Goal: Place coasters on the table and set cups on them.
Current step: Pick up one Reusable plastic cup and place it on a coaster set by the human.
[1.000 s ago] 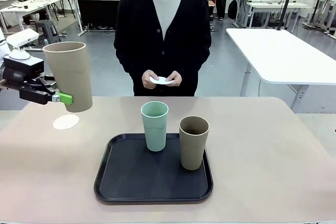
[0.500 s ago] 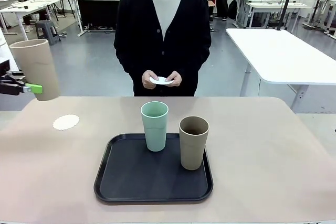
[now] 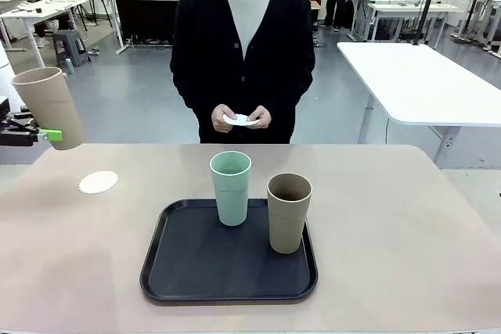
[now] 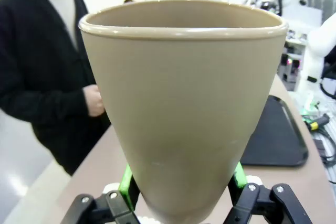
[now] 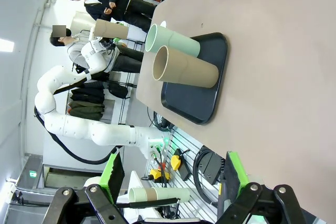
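Tan-brown plastic sits between the green pads of the left gripper (image 4: pixel 181 179), which is closed on the lower part of one tan-brown tumbler (image 3: pixel 45 105). That tumbler hangs in the air at the far left edge of the front view, leaning slightly and mouth up. It is near the far-left corner of the table (image 3: pixel 407 224), and whether it is over the tabletop or just off it I cannot tell.

Below it and to its right, one lace-edged coaster (image 3: pixel 98 182) lies bare on the table, left of the black tray (image 3: pixel 180 271). On the tray the mint-green tumbler (image 3: pixel 230 188) and a second tan tumbler (image 3: pixel 289 212) stand upright, close together but apart.

At the upper centre a person (image 3: pixel 235 52) holds small white discs (image 3: pixel 241 120) at waist height. These are probably more coasters, though I cannot tell how many.

The right gripper (image 5: pixel 170 182) has its fingers spread wide with nothing between them.

The job looks to be in its early part. One coaster is down and no tumbler stands on a coaster yet. What is left is to bring the held tumbler over that coaster and set it down, lay two more coasters, and move both tray tumblers onto them.
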